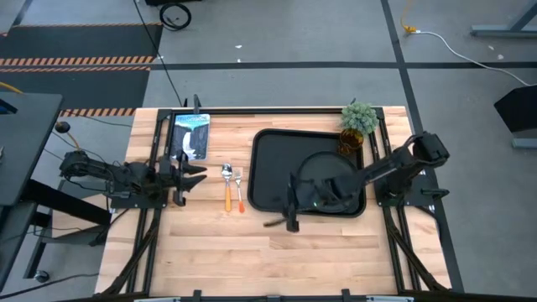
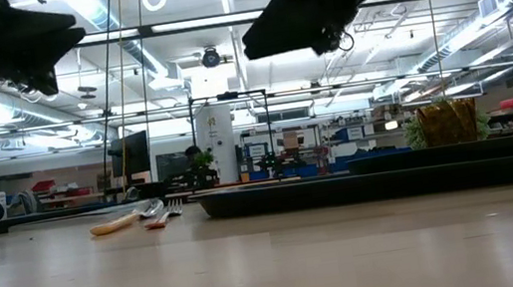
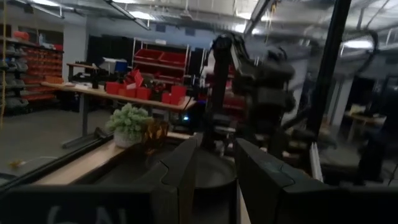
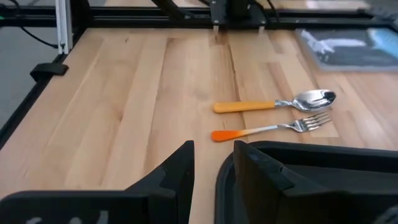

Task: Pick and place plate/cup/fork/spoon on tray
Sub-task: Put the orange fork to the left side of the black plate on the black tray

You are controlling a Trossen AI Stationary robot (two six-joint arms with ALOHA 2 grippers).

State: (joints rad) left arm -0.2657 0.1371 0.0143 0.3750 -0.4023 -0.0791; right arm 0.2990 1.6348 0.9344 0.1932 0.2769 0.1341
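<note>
The black tray [image 1: 268,180] lies right of the table's middle, and the round black plate [image 1: 329,178] lies flat in it. The amber cup [image 1: 351,141] stands at the tray's far right corner beside a green plant; whether it stands in the tray I cannot tell. The spoon [image 1: 226,184] and the fork [image 1: 238,190] lie side by side on the wood left of the tray, handles toward the near edge. My right gripper [image 1: 291,211] hovers over the tray's near left corner, open by a narrow gap and empty. My left gripper [image 1: 190,174] waits at the table's left, open by a narrow gap.
A small potted plant [image 1: 359,117] stands at the tray's far right corner. A blue and white flat pack [image 1: 190,136] lies at the far left. Bare wood [image 1: 277,256] stretches along the near side. Black frame rails [image 1: 268,109] run around the table.
</note>
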